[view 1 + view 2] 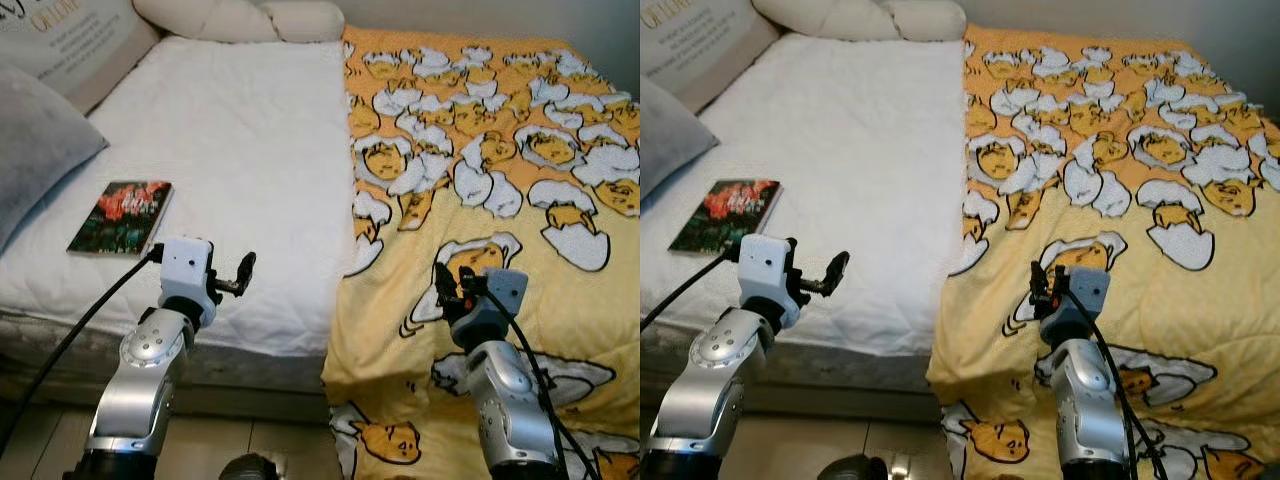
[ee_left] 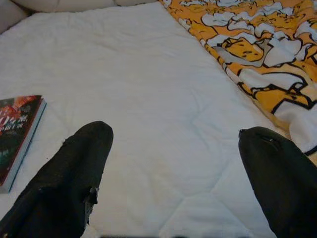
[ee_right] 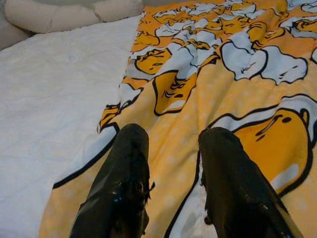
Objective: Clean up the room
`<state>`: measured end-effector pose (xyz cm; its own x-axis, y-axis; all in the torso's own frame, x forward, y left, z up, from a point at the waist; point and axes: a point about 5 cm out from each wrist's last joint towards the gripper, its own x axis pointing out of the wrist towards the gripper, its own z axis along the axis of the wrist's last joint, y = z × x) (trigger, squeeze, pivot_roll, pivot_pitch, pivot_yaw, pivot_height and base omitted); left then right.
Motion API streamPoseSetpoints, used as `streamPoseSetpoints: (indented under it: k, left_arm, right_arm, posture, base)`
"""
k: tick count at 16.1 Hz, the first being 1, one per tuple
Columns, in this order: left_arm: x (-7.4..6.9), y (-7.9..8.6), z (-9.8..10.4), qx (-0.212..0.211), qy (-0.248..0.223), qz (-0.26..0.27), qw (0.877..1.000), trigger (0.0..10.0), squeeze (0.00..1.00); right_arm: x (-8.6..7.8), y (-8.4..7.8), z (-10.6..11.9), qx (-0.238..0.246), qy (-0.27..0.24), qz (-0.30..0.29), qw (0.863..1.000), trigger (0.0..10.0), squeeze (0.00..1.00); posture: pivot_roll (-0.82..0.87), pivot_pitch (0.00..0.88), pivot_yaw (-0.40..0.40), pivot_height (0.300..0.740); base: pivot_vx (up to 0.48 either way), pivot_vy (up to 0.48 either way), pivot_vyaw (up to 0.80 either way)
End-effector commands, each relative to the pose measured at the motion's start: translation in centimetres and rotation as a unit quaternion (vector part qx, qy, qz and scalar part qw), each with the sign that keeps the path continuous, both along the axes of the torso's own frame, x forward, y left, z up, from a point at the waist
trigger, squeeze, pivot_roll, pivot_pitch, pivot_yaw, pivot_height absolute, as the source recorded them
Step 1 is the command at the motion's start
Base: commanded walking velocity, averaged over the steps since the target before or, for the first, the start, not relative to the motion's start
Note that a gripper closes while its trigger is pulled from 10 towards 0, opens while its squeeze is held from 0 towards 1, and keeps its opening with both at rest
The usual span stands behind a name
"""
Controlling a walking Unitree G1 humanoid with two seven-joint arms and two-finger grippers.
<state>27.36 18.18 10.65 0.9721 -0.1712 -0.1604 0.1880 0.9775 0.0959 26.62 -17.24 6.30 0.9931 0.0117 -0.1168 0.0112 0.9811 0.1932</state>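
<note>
A book (image 1: 122, 217) with a dark red and green cover lies flat on the white bed sheet (image 1: 240, 140), near the bed's left front edge. A yellow blanket (image 1: 500, 190) printed with egg figures covers the bed's right half and drapes over the front. My left gripper (image 1: 238, 277) hovers open above the sheet's front edge, to the right of the book (image 2: 17, 131). My right gripper (image 1: 452, 283) is open well above the blanket (image 3: 237, 79), holding nothing. Its fingers (image 3: 130, 168) stand a small gap apart.
A grey pillow (image 1: 40, 150) rests at the bed's left side, with a printed cushion (image 1: 75, 40) behind it. Cream pillows (image 1: 240, 18) line the head of the bed. The floor (image 1: 230, 440) runs along the bed front, below my arms.
</note>
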Motion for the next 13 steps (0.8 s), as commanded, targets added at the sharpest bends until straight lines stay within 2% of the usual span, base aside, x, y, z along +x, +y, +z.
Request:
streamPoseSetpoints:
  k: [1, 13]
  left_arm:
    - [0.13, -0.09, 0.15, 0.000, -0.004, -0.004, 1.000, 10.0, 0.00]
    - [-0.14, -0.22, -0.14, 0.005, -0.001, -0.013, 1.000, 10.0, 0.00]
  right_arm:
    - [0.04, 0.03, 0.11, -0.003, 0.001, 0.002, 1.000, 10.0, 0.00]
    - [-0.28, 0.08, -0.57, -0.003, 0.021, 0.000, 1.000, 10.0, 0.00]
  posture:
    - [0.03, 0.000, -0.001, 0.740]
    - [0.03, 0.000, -0.009, 0.740]
  base:
    - [0.000, 0.000, 0.00]
    - [0.000, 0.000, 0.00]
